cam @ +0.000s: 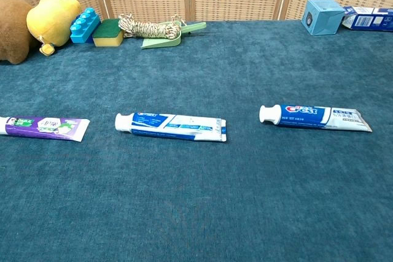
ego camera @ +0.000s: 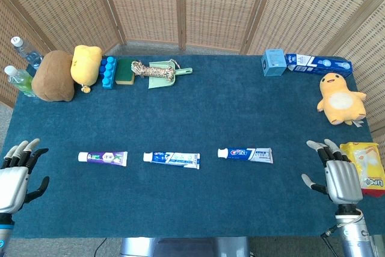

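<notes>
Head view: the left hand (ego camera: 17, 173) hovers over the near left corner of the dark blue cloth-covered table (ego camera: 198, 197), fingers spread and holding nothing; the right hand (ego camera: 337, 173) hovers over the near right edge, fingers likewise apart and empty, just beside a yellow snack packet (ego camera: 367, 164). Between the hands three tubes lie in a row, caps to the left and well apart: a purple-and-white toothpaste tube (ego camera: 103, 158) nearest the left hand, a blue-and-white toothpaste tube (ego camera: 171, 159) in the middle, and a white-and-blue Crest toothpaste tube (ego camera: 245, 154) nearest the right hand. A yellow plush toy (ego camera: 340, 97) lies at the far right. Chest view: neither hand shows; the purple tube (cam: 43, 127), the middle tube (cam: 171, 126) and the Crest tube (cam: 316, 117) lie flat, and a coil of rope (cam: 147, 27) rests on a green dustpan (cam: 169, 36) at the far edge.
</notes>
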Robot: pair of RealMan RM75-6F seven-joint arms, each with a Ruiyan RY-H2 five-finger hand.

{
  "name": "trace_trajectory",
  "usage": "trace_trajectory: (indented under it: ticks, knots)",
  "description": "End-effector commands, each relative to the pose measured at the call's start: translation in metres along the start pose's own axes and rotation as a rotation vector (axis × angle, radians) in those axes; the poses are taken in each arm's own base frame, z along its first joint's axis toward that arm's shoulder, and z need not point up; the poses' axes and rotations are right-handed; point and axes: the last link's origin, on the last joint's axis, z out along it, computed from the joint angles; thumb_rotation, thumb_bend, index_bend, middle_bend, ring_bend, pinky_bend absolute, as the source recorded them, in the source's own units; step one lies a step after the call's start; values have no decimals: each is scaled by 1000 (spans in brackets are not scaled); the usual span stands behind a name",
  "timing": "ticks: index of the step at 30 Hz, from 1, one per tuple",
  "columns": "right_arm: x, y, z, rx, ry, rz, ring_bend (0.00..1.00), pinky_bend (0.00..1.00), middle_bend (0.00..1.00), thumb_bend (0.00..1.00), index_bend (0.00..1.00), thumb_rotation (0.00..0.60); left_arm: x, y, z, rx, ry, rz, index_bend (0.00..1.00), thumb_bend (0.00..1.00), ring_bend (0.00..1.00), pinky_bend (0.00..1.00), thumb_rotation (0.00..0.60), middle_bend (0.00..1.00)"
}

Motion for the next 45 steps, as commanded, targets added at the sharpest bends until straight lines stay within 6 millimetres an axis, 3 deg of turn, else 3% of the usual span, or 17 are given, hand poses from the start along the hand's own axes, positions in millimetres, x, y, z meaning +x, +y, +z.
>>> trace_trajectory:
  ticks: [1,12,22,30,37,45]
  knots:
    - [-1,1,0,-4,-1,1,121,233,281,220,217,600,-1,0,1,-2,-4,0,189,355,23,59,600,101]
    - [-1,0,-3,7,-11,6,121,233,281,221,218,600,4,0,-2,-8,12,-2,190,355,23,59,600,102]
    - [-4,-14,10,59,-53,8,121,233,281,233,244,600,14,2,7,-38,28,18,199,356,51,64,600,123]
    - [-19,-40,35,142,-148,3,121,233,279,270,250,600,13,15,17,-87,17,-2,200,355,50,64,600,119]
    - [-45,-76,67,237,-233,-11,121,233,273,266,271,600,13,28,30,-127,11,3,199,356,49,64,600,116]
    - [-74,-101,93,257,-302,-50,121,233,266,264,308,600,13,33,40,-148,3,10,199,355,48,64,600,116]
